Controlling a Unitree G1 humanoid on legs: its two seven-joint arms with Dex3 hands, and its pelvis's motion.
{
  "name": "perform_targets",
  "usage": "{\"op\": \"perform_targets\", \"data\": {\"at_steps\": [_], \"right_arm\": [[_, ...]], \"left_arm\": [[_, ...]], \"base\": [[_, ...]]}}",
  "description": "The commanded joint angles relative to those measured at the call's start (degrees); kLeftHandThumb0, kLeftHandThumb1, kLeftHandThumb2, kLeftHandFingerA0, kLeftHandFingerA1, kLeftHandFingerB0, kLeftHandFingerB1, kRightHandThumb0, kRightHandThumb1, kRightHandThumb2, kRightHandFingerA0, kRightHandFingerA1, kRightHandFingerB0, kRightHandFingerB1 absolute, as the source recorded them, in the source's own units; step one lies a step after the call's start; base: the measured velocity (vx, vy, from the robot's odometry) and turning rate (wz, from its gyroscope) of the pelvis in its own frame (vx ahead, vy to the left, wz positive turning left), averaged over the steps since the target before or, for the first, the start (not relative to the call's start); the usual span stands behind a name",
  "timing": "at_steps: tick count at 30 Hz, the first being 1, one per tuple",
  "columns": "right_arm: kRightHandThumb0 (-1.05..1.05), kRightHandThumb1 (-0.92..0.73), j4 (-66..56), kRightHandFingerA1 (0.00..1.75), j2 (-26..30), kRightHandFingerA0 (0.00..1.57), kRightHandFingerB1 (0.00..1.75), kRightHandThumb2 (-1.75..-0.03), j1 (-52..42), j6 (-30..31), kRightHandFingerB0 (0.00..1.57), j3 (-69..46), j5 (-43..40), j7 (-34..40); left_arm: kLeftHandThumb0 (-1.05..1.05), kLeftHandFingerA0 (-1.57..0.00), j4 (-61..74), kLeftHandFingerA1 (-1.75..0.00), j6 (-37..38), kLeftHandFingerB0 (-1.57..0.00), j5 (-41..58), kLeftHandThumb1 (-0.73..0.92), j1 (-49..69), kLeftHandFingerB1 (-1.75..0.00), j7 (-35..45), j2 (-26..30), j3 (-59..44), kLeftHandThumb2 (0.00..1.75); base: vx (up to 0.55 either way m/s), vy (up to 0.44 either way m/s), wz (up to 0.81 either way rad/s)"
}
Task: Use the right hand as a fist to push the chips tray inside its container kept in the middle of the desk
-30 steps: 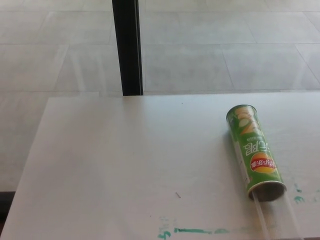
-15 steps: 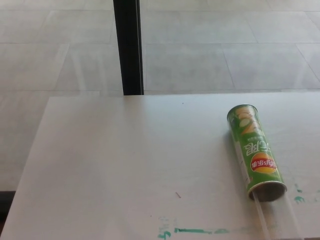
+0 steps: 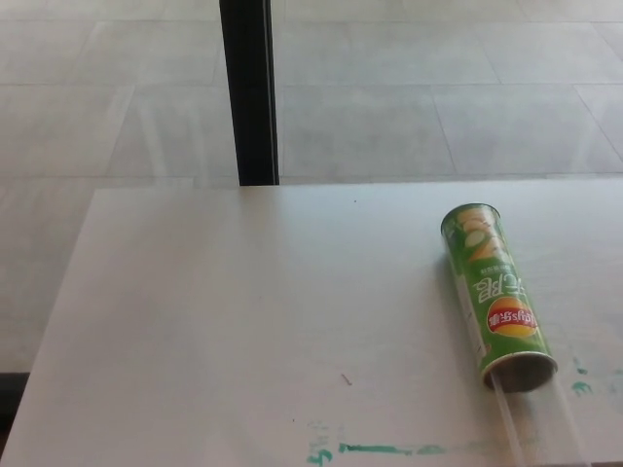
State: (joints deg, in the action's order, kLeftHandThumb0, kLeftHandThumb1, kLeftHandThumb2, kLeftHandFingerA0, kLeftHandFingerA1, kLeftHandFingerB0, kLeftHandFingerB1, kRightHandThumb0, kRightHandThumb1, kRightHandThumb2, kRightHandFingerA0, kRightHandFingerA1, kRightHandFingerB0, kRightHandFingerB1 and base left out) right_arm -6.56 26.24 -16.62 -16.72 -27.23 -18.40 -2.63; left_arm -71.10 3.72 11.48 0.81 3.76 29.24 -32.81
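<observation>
You see a green chips container lying on the desk's right side, its clear tray sticking out toward you. Neither can nor tray has moved (neither hand shows), so pushing hasn't begun.

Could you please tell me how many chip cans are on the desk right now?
1. The green chip can lies on its side at the desk's right, open end toward the near edge.

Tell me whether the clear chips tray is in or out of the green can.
Partly out: the clear plastic chips tray sticks out from the open near end of the lying green cylindrical can.
</observation>
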Motion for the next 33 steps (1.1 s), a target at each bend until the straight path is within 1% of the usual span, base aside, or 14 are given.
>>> {"op": "perform_targets", "data": {"at_steps": [1,3,6,7,11,15,20,22,24,27,29,31,32,33], "right_arm": [[-0.65,-0.79,-24.38,0.85,10.66,0.9,0.46,-0.64,-15.64,-4.22,0.61,9.19,3.0,-21.36],[-0.65,-0.79,-24.97,0.85,11.33,0.9,0.46,-0.64,-16.38,-4.12,0.61,9.48,3.57,-21.55],[-0.6,-0.76,-27.81,0.85,16.22,0.86,0.47,-0.63,-18.01,0.85,0.61,11.02,4.36,-24.57],[-0.59,-0.75,-28.45,0.83,17.27,0.87,0.47,-0.63,-18.42,1.95,0.63,11.46,4.99,-25.01],[-0.59,-0.74,-29.87,0.82,19.62,0.87,0.48,-0.62,-19.64,4.5,0.63,13.0,4.99,-25.85],[-0.6,-0.72,-32.04,0.76,21.64,0.91,0.5,-0.62,-20.77,6.05,0.65,16.27,7.11,-25.98],[-0.56,-0.7,-33.0,0.69,24.35,0.87,0.49,-0.62,-20.27,7.01,0.63,17.95,8.53,-27.01],[-0.63,-0.72,-34.7,0.73,26.88,0.8,0.49,-0.62,-21.01,9.94,0.6,17.67,9.33,-28.1],[-0.68,-0.73,-35.6,0.75,27.84,0.78,0.48,-0.62,-21.56,11.25,0.57,17.24,10.48,-28.27],[-0.69,-0.73,-39.04,0.75,30.63,0.78,0.45,-0.62,-23.31,16.85,0.58,15.64,14.0,-29.03],[-0.59,-0.69,-40.82,0.74,33.31,0.8,0.47,-0.61,-23.89,20.9,0.57,15.04,16.26,-30.69],[-0.56,-0.67,-42.49,0.74,34.82,0.82,0.47,-0.6,-24.69,25.22,0.59,14.44,18.57,-31.33],[-0.54,-0.67,-42.71,0.72,35.24,0.82,0.47,-0.6,-24.7,25.99,0.6,14.51,19.54,-31.56],[-0.54,-0.67,-42.88,0.72,35.75,0.82,0.47,-0.6,-24.73,26.76,0.6,14.58,20.71,-31.83]], "left_arm": [[-0.71,-0.58,-0.28,-0.6,0.58,-0.45,-0.05,0.92,-0.35,-0.48,-1.78,2.3,0.79,0.71],[-0.71,-0.58,-0.57,-0.6,0.05,-0.45,0.76,0.92,-0.8,-0.48,-1.37,2.26,0.14,0.71],[-0.73,-0.57,-0.6,-0.58,0.27,-0.43,0.31,0.92,-0.76,-0.47,-1.44,2.4,0.61,0.71],[-0.72,-0.58,-0.63,-0.58,0.16,-0.47,0.2,0.92,-0.78,-0.48,-1.43,2.47,0.73,0.7],[-0.72,-0.58,-0.47,-0.6,-0.13,-0.48,0.32,0.92,-1.21,-0.49,-1.53,2.6,0.74,0.7],[-0.72,-0.6,-0.38,-0.6,-0.37,-0.5,0.56,0.92,-1.32,-0.49,-1.89,2.51,0.55,0.68],[-0.73,-0.6,-0.07,-0.6,-0.21,-0.5,0.33,0.92,-1.16,-0.5,-1.95,2.66,0.91,0.68],[-0.72,-0.6,-0.01,-0.61,-0.42,-0.5,0.89,0.92,-1.1,-0.49,-1.81,2.54,0.45,0.67],[-0.71,-0.58,-0.14,-0.62,-0.53,-0.49,1.28,0.92,-1.16,-0.5,-1.48,2.51,0.12,0.67],[-0.71,-0.59,-0.59,-0.63,-0.39,-0.49,1.41,0.92,-1.25,-0.5,-1.13,2.52,0.02,0.68],[-0.71,-0.6,-0.86,-0.61,-0.4,-0.5,0.46,0.92,-1.32,-0.5,-2.06,2.9,0.88,0.7],[-0.72,-0.62,-0.45,-0.63,-0.12,-0.51,0.74,0.92,-1.12,-0.5,-2.1,2.76,0.7,0.68],[-0.7,-0.58,-0.47,-0.69,0.04,-0.48,0.67,0.72,-1.03,-0.61,-2.08,2.79,0.76,1.08],[-0.7,-0.58,-0.5,-0.69,0.23,-0.48,0.57,0.72,-0.92,-0.61,-2.06,2.83,0.84,1.08]], "base": [[0.0,0.0,0.0],[0.0,0.0,0.0],[0.0,0.0,0.0],[0.0,0.0,0.0],[0.0,0.0,0.0],[0.0,0.0,0.0],[0.0,0.0,0.0],[0.0,0.0,0.0],[0.0,0.0,0.0],[0.0,0.0,0.0],[0.0,0.0,0.0],[0.0,0.0,0.0],[0.0,0.0,0.0],[0.0,0.0,0.0]]}}
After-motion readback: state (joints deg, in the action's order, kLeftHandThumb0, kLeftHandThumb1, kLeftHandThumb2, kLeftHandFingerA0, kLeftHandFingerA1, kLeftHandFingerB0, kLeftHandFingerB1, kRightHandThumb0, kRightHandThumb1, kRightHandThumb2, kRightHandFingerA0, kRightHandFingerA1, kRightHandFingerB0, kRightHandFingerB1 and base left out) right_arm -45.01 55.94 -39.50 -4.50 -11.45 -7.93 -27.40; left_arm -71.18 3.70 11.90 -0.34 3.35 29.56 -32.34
